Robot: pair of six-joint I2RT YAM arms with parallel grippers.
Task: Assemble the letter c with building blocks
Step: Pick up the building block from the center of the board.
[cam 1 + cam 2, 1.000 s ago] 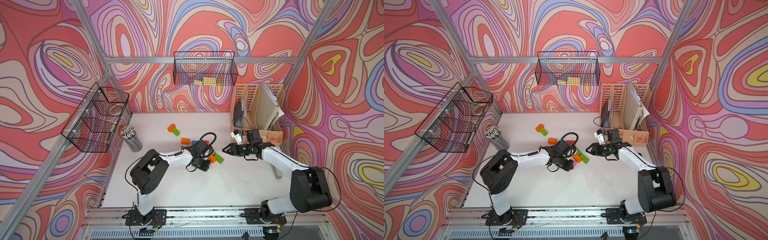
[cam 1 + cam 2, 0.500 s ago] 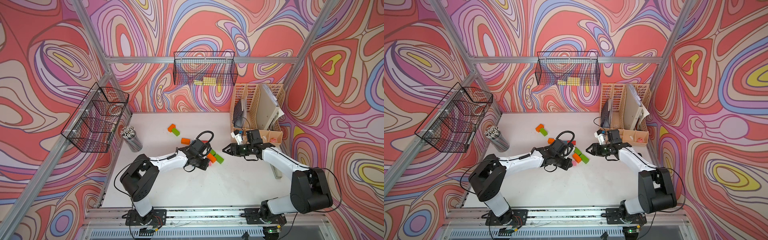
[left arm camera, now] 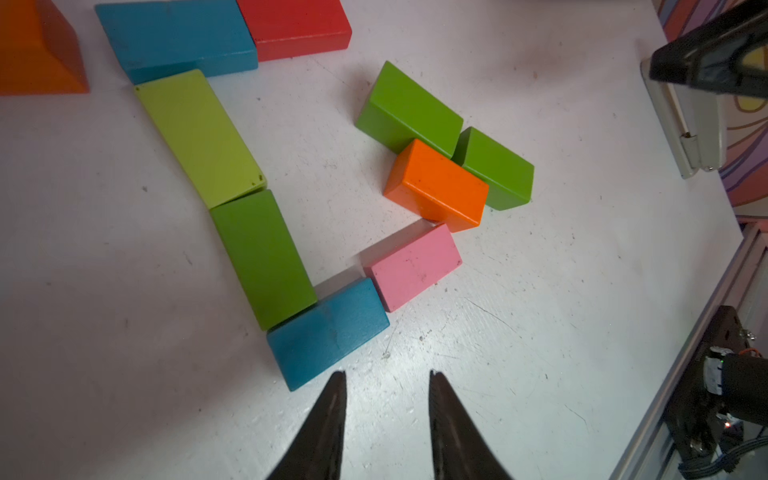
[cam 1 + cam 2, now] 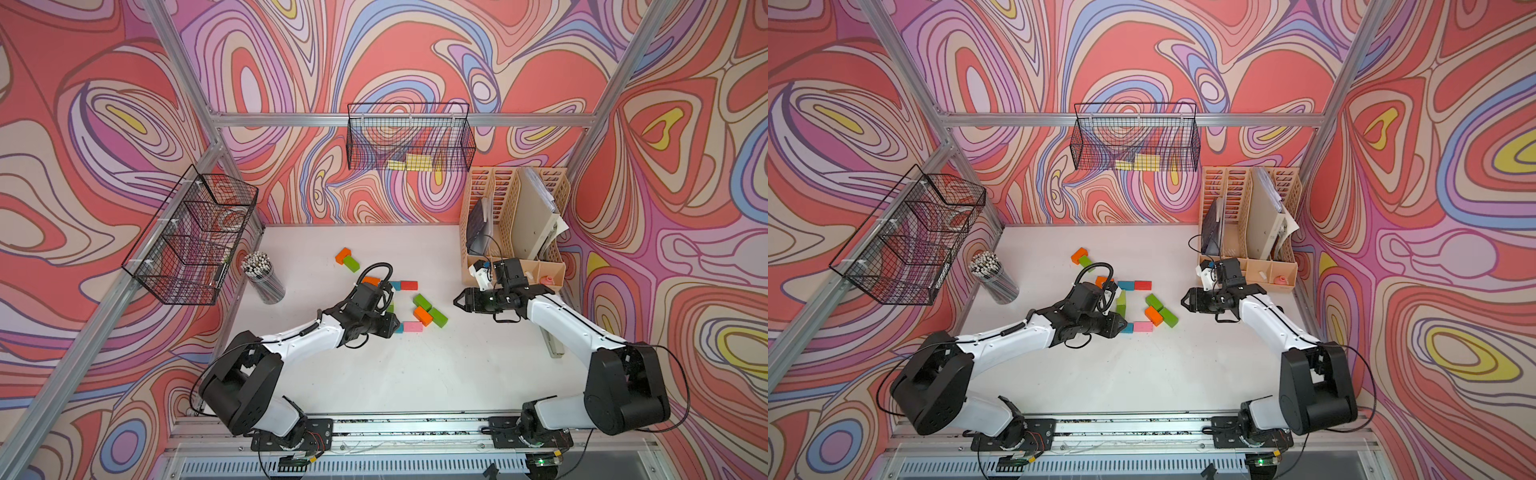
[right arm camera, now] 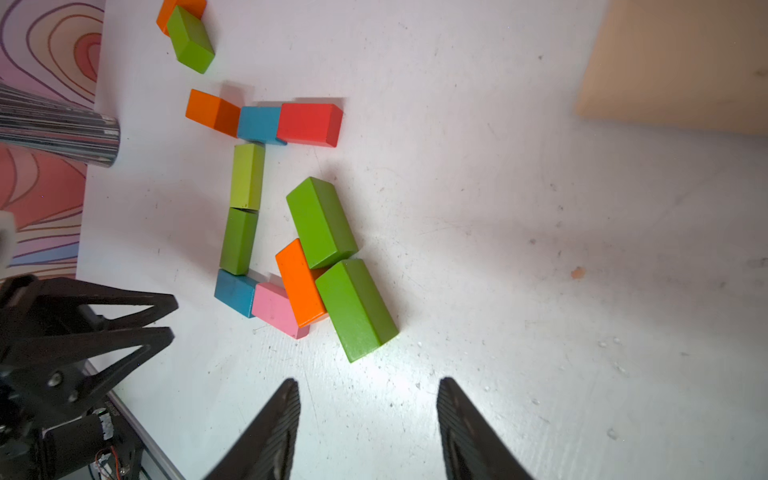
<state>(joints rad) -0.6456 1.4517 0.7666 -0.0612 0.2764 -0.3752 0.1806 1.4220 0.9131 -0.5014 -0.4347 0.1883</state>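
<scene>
we see pencil cup [image 4: 266,282] at left table [image 4: 415,374] edge, open room near the front | left gripper [image 3: 384,376] parted, empty, blue block [image 3: 328,332] just beside its tips | building blocks [image 4: 423,316] mid-table | right gripper [image 5: 368,384] parted, empty, green block [image 5: 357,307] near its tips

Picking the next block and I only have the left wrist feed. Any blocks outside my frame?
Observer: Yes. An orange block and a green block lie together farther back on the table, apart from the ones you see.
Operator: Anything held on the right?
Observer: No. The right gripper is open and empty, over bare table.
Operator: Obstacles on the left side?
Observer: A pencil cup stands near the table edge on the left arm's side.
</scene>
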